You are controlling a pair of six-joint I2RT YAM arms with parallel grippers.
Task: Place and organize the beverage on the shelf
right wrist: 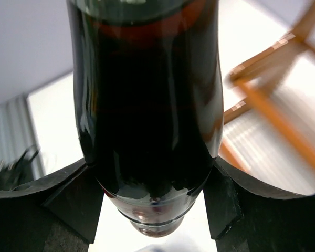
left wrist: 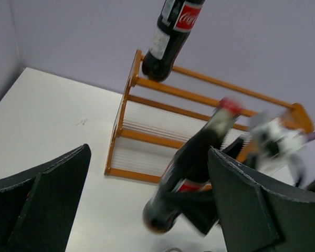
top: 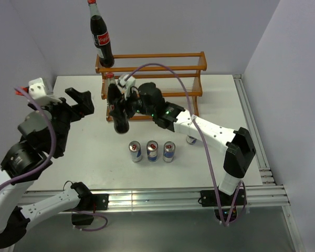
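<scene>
One cola bottle [top: 101, 39] stands at the left end of the shelf's [top: 168, 55] top tier; it also shows in the left wrist view [left wrist: 170, 37]. My right gripper [top: 122, 111] is shut on the body of a second cola bottle [top: 117, 102], which hangs tilted in front of the shelf's left end. That bottle [right wrist: 147, 105] fills the right wrist view between the fingers [right wrist: 68, 205]. My left gripper [top: 80, 103] stands wide open to the left of it, with nothing between its pads [left wrist: 42, 205]. Three cans [top: 152, 150] stand in a row on the table.
A fourth can [top: 191, 139] is partly hidden behind the right forearm. The shelf's lower tiers [left wrist: 147, 136] lie just behind the held bottle [left wrist: 191, 168]. Walls close the table at the back and sides, and a metal rail [top: 252, 121] runs along the right edge.
</scene>
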